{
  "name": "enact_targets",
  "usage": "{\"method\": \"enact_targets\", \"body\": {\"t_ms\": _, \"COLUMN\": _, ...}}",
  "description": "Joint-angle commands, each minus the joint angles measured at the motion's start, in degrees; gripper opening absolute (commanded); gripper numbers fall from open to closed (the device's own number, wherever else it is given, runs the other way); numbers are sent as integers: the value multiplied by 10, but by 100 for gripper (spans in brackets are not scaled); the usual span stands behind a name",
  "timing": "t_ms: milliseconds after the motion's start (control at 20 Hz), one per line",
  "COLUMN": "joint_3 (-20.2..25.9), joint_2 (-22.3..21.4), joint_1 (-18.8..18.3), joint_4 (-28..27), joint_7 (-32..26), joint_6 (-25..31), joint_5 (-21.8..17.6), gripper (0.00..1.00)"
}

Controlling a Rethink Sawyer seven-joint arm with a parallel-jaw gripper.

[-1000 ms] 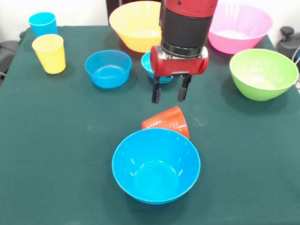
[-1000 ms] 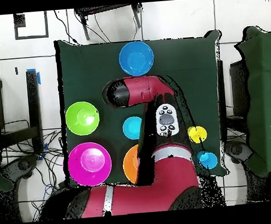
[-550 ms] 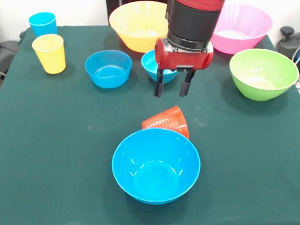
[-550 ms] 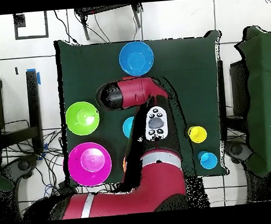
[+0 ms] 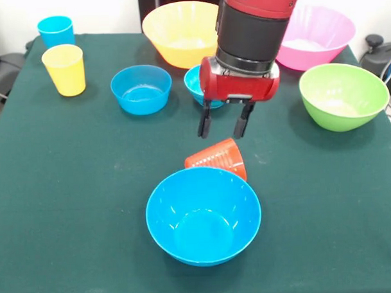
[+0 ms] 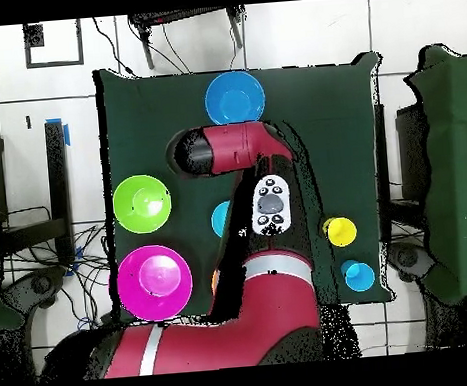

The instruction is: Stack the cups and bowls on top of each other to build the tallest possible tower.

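Bright, even indoor light falls from above on the dark green cloth-covered table (image 5: pixel 68 189), and the front view is in focus edge to edge. Small white highlights gleam inside the glossy medium blue plastic bowl (image 5: pixel 203 216). Soft, faint shadows lie beside the lime-green plastic bowl (image 5: pixel 343 95) and the yellow plastic tumbler (image 5: pixel 64 69).
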Motion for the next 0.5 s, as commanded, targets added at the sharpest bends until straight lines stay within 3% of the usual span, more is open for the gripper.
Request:
{"method": "enact_targets", "body": {"t_ms": 50, "joint_3": 43, "joint_2": 59, "joint_1": -26, "joint_4": -72, "joint_7": 27, "joint_6": 48, "joint_5": 8, "gripper": 100}}
{"method": "enact_targets", "body": {"t_ms": 200, "joint_3": 63, "joint_2": 70, "joint_1": -38, "joint_4": -76, "joint_7": 21, "joint_6": 58, "joint_5": 20, "gripper": 100}}
{"method": "enact_targets", "body": {"t_ms": 500, "joint_3": 79, "joint_2": 75, "joint_1": -53, "joint_4": -50, "joint_7": 28, "joint_6": 25, "joint_5": 29, "gripper": 100}}
